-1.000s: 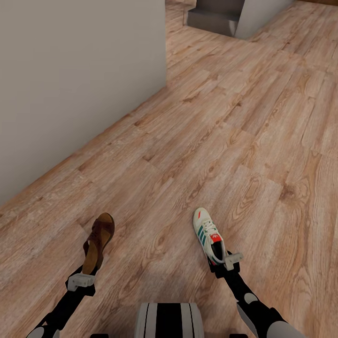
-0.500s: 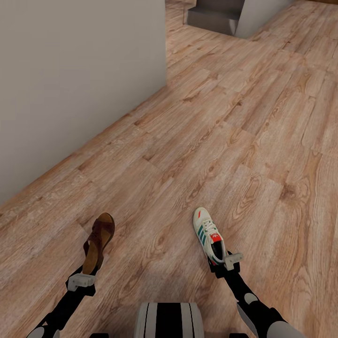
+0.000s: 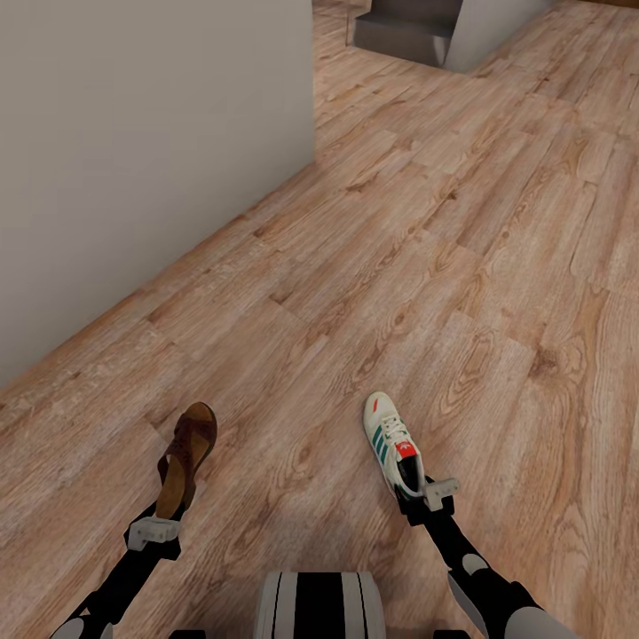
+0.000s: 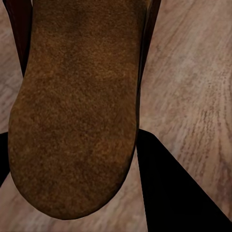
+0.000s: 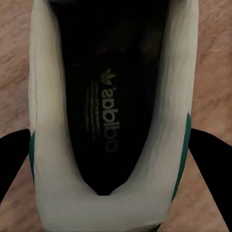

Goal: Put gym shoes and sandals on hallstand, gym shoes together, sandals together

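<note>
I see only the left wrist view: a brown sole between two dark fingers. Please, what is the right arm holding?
Observer: In the head view the right end effector is closed on the heel of a gym shoe, cream-white with green stripes.
Operator: Is the shoe rack visible somewhere?
Observer: Not clearly. The head view has a grey wall at the left, and a grey unit far ahead that I cannot identify.
Operator: How does my sandal hang?
Observer: The left end effector grips the sandal at its heel end, toe pointing forward, over the wood floor.
</note>
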